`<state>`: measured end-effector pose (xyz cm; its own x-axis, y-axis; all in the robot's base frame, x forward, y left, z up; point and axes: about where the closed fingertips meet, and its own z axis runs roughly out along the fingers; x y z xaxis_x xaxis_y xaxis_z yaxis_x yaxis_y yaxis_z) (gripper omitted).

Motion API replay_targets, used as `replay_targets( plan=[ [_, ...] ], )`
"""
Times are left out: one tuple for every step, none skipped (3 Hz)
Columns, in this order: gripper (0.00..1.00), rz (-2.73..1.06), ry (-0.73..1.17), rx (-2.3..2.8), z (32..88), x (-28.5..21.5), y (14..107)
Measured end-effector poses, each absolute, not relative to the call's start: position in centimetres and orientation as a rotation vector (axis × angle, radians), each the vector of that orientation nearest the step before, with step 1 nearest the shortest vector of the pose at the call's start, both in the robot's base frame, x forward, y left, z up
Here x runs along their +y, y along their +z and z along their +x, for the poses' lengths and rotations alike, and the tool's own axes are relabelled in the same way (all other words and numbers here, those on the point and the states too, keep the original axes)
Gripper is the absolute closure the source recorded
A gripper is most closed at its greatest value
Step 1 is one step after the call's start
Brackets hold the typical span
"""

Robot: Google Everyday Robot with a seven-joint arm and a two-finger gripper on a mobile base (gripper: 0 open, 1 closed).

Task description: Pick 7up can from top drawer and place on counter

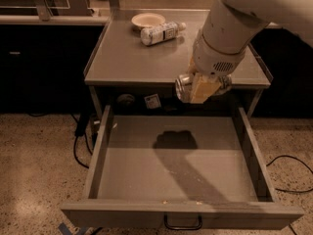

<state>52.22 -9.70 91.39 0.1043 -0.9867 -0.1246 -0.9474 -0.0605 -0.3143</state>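
My gripper (200,88) hangs from the big white arm at the counter's front edge, above the back of the open top drawer (100,151). It is shut on the 7up can (183,86), a silvery can held sideways with its shiny round end facing left. The can is lifted well above the drawer floor, about level with the counter's (132,62) front rim. The drawer is pulled out wide, its floor bare, with the dark curved handle (182,224) on its front.
A clear plastic bottle with a white label (160,33) lies on the counter's far side next to a pale bowl (148,20). A long worktop with upright posts (49,11) runs behind. Cables (80,146) lie on the speckled floor on both sides.
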Motion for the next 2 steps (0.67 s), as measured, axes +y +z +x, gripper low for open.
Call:
replay_targets(
  plan=[
    [1.0,-2.073,-0.175,1.904,52.2,-9.7,91.4],
    [1.0,-2.114,-0.232,1.865,55.1,-9.4,91.5]
  ],
)
